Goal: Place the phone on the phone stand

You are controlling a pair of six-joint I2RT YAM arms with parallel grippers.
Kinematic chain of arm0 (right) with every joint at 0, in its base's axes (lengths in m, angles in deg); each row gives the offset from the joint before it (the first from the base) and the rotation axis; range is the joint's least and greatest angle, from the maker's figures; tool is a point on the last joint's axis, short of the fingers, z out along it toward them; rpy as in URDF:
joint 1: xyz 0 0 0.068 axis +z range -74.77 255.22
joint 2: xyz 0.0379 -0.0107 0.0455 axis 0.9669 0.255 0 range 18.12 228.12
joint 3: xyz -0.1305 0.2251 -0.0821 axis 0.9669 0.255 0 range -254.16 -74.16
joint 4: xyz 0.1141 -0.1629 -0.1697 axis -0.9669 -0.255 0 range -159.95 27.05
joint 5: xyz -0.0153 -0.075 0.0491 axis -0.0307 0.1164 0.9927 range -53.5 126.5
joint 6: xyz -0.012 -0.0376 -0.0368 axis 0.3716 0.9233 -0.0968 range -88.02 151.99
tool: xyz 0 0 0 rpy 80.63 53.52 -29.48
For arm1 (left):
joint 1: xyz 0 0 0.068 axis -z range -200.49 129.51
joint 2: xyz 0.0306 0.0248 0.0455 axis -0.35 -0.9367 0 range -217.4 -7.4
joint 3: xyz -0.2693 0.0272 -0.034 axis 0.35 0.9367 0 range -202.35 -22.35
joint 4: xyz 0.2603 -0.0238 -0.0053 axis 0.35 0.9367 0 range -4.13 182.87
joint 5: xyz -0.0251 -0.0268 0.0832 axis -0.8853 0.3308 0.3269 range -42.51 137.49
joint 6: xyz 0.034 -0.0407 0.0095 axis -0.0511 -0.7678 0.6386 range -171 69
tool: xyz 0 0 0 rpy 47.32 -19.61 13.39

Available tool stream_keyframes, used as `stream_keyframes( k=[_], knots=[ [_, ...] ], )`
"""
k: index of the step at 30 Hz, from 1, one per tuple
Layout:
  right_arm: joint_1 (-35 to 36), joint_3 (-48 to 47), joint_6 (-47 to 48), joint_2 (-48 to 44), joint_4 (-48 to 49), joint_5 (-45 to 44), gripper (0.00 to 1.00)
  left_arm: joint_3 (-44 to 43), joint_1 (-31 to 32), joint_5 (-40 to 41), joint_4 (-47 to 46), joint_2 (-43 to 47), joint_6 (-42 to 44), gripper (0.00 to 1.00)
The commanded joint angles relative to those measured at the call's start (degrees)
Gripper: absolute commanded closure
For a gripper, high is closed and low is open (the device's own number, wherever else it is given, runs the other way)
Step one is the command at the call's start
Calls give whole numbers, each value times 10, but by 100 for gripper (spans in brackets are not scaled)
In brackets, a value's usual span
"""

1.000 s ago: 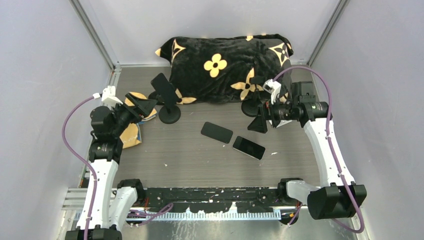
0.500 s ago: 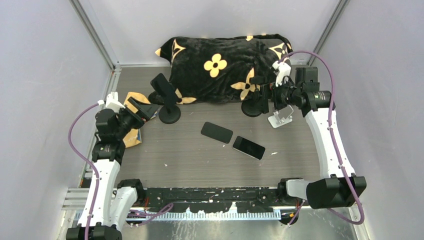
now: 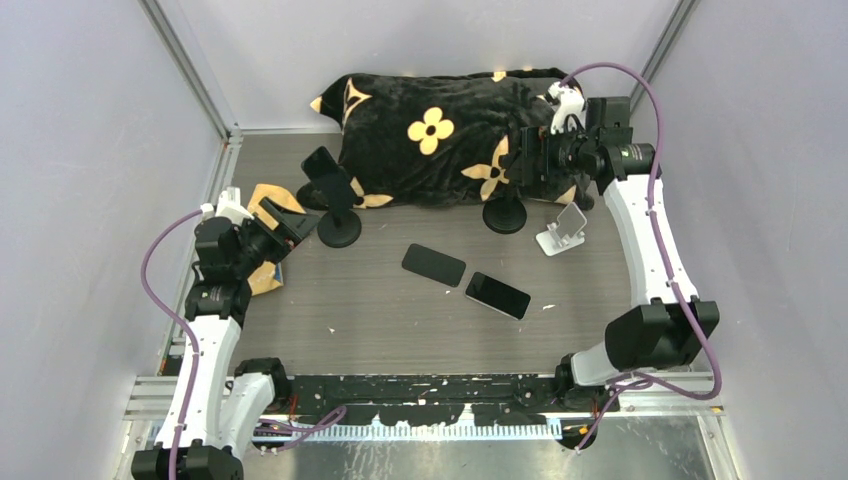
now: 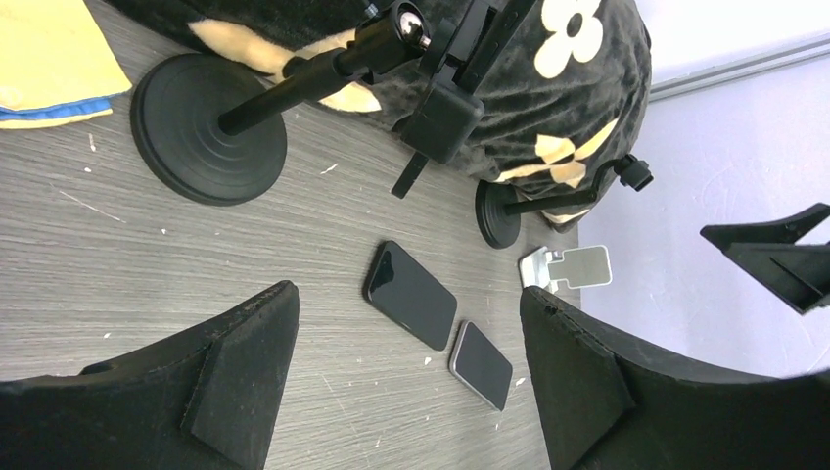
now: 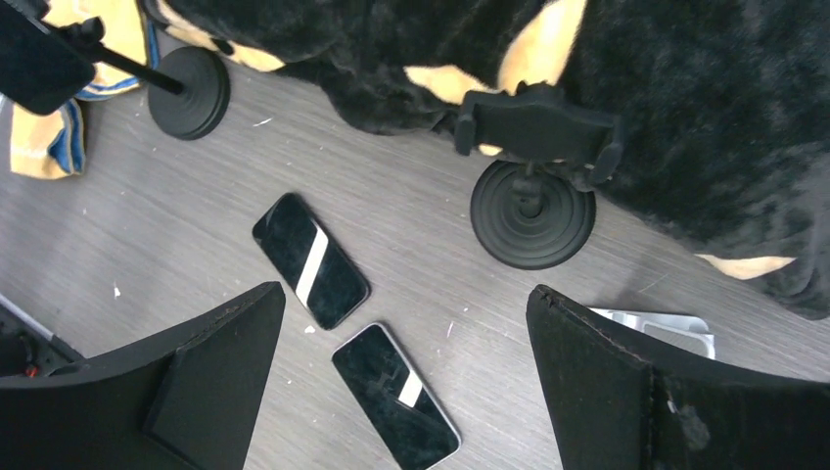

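Observation:
Two dark phones lie flat mid-table: one black (image 3: 434, 265) (image 4: 412, 295) (image 5: 310, 259), one silver-edged (image 3: 497, 295) (image 4: 481, 364) (image 5: 395, 395) to its right. Two black stands with round bases are at the back: the left stand (image 3: 336, 195) (image 4: 209, 128) and the right stand (image 3: 506, 205) (image 5: 533, 201). A small silver stand (image 3: 561, 231) (image 4: 571, 268) sits at the right. My left gripper (image 3: 283, 222) (image 4: 411, 392) is open and empty at the far left. My right gripper (image 3: 530, 160) (image 5: 406, 382) is open and empty, raised near the right black stand.
A black blanket with tan flowers (image 3: 450, 135) is bunched along the back. A yellow cloth (image 3: 262, 255) lies at the left under my left arm. Grey walls close in both sides.
My right gripper has risen and moved back from beside the silver stand toward the blanket, uncovering that stand. My left arm has shifted slightly toward me.

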Motion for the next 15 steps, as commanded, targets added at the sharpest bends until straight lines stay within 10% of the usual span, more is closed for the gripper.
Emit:
stream_keyframes(
  k=[1, 15],
  knots=[
    [-3, -53, -3, 37, 13, -37, 0, 0, -3, -16, -5, 0, -3, 17],
    [-13, -163, 9, 163, -25, -70, 2, -1, -3, -20, -3, -2, -4, 17]
  ],
)
